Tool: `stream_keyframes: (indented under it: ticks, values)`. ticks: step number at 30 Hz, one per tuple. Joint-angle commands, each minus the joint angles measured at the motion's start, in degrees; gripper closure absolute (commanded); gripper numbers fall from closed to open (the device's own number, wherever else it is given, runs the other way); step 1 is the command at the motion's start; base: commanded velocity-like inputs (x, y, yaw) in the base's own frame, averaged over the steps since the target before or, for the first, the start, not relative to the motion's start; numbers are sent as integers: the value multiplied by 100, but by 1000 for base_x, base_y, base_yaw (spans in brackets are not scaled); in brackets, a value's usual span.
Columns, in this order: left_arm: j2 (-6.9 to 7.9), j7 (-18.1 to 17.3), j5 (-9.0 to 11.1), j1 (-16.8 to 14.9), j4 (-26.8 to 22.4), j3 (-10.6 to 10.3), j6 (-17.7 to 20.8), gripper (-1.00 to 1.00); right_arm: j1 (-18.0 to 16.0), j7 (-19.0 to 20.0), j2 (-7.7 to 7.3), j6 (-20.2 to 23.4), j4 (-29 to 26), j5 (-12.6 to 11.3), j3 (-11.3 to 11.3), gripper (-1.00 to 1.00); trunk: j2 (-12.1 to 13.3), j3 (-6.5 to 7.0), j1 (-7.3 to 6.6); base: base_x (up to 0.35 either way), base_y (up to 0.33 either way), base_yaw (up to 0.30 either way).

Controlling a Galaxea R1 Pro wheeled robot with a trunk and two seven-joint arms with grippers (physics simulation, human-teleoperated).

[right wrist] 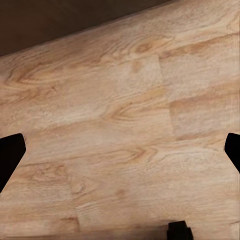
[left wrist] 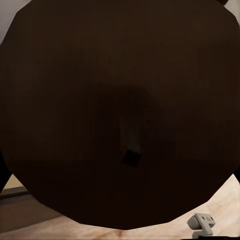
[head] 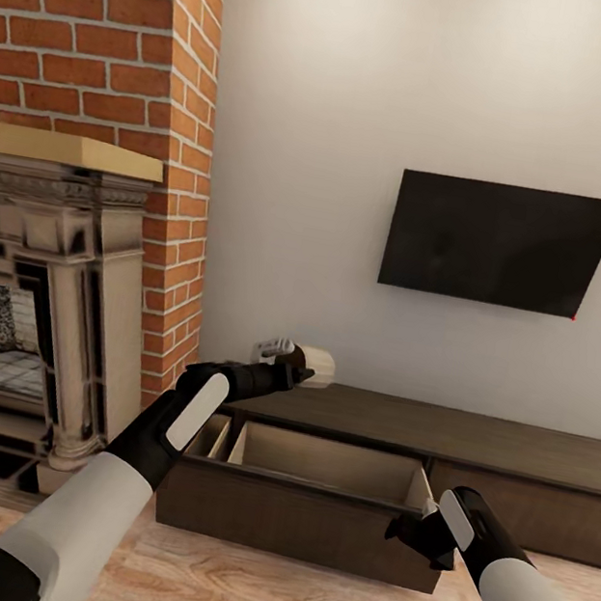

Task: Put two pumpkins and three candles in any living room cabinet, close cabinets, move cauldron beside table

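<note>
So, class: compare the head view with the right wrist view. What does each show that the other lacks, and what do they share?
Head view alone: the left gripper holding a tan candle above the cabinet, whose drawer stands pulled open with a pale inside; also a brick fireplace, a dark wall screen, and the right gripper low beside the drawer front.

Right wrist view alone: a close look at floor grain between two dark, widely spread fingers.

Shared: the light wooden floor and a dark edge of the cabinet.

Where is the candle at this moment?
In the head view the candle is held in the left hand, above the cabinet top's left end, just behind the open drawer, near the brick chimney.
</note>
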Motion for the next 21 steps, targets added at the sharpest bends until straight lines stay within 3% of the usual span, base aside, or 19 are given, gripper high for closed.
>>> stream_keyframes:
  ticks: [1,21]
  values:
    - [0,-13,-2,-5,-4,4,24,100,-2,-51,14,18,-9,-57,19,-100,38,2,-23,0,0,0]
    - [-6,-13,-7,-5,-7,2,24,100,-2,-58,61,13,-9,-54,19,-100,840,174,-463,0,0,0]
